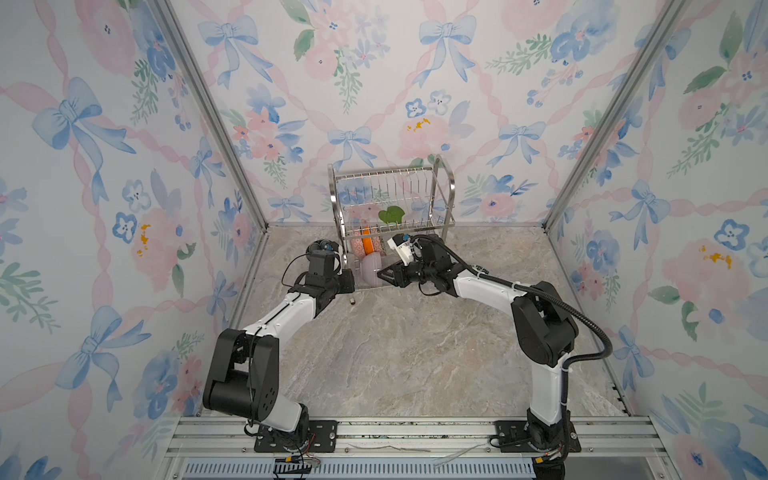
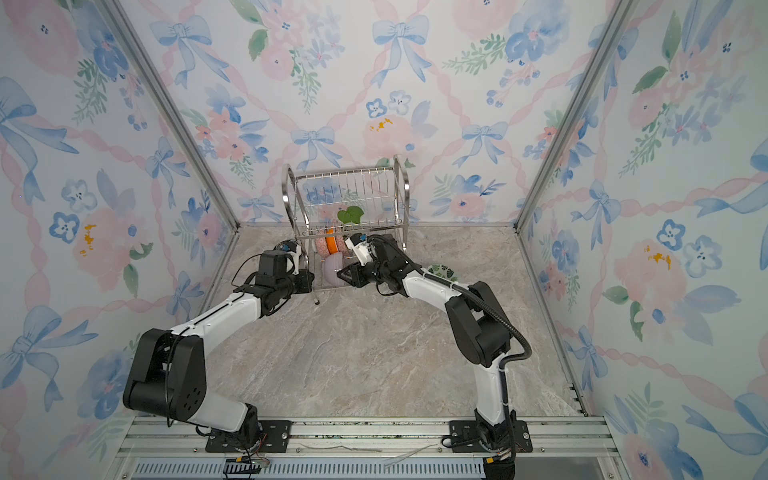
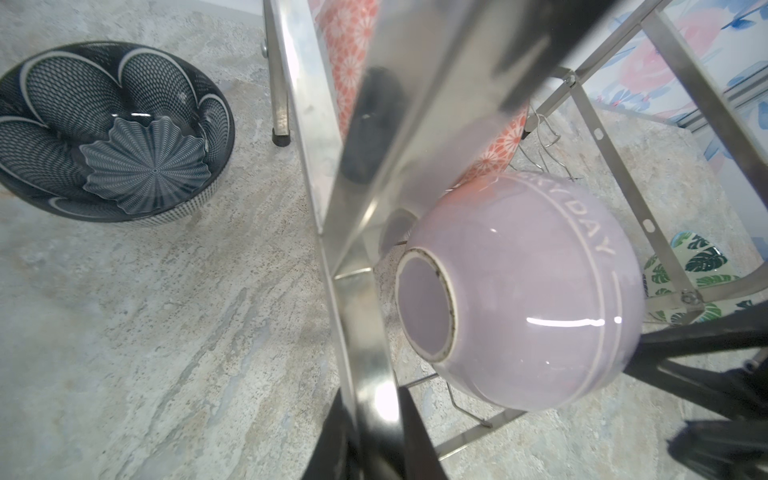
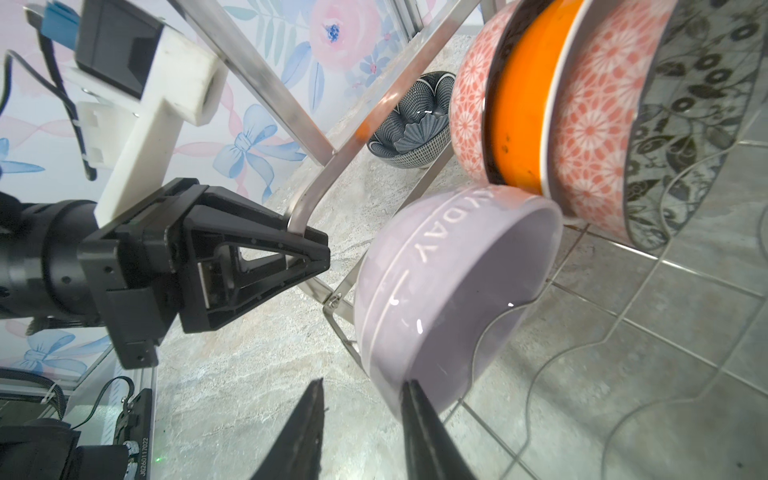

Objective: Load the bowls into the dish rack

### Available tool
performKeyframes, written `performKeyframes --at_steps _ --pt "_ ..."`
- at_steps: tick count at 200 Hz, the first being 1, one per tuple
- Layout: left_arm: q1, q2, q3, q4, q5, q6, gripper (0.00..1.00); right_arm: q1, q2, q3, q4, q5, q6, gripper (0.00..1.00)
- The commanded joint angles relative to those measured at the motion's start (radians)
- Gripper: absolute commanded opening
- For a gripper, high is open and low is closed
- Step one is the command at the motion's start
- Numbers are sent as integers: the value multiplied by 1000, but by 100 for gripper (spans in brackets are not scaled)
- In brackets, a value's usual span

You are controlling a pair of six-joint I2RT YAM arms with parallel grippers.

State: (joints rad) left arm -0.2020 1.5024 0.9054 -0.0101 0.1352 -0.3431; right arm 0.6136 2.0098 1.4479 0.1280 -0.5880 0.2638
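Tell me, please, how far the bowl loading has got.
Done: three bowls stand on edge in the dish rack, lower tier, the lavender bowl beside them. In hand: left gripper clamps the rack frame; right gripper is open at the lavender bowl. Remaining: dark blue bowl and green-leaf bowl on the table.

bowls (image 4: 582, 116) in rack (image 1: 448, 189), 1 bowl (image 3: 112, 133) beside
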Motion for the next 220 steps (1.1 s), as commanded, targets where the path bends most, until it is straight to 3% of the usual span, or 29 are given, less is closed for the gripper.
performKeyframes --at_steps 1,82,119,165,220 --pt "15 -20 15 -16 24 -63 11 -8 -45 26 -52 4 -18 35" --pt "15 -21 16 -17 30 -58 13 -4 -81 -13 -33 14 -13 37" --pt "16 -28 17 -19 32 -53 17 -18 -121 -77 13 44 19 42" --pt "13 -30 21 -19 40 -45 19 -20 -120 -146 173 120 162 48" --pt "1 -35 21 -25 30 -34 20 -5 -45 -111 280 192 269 39"
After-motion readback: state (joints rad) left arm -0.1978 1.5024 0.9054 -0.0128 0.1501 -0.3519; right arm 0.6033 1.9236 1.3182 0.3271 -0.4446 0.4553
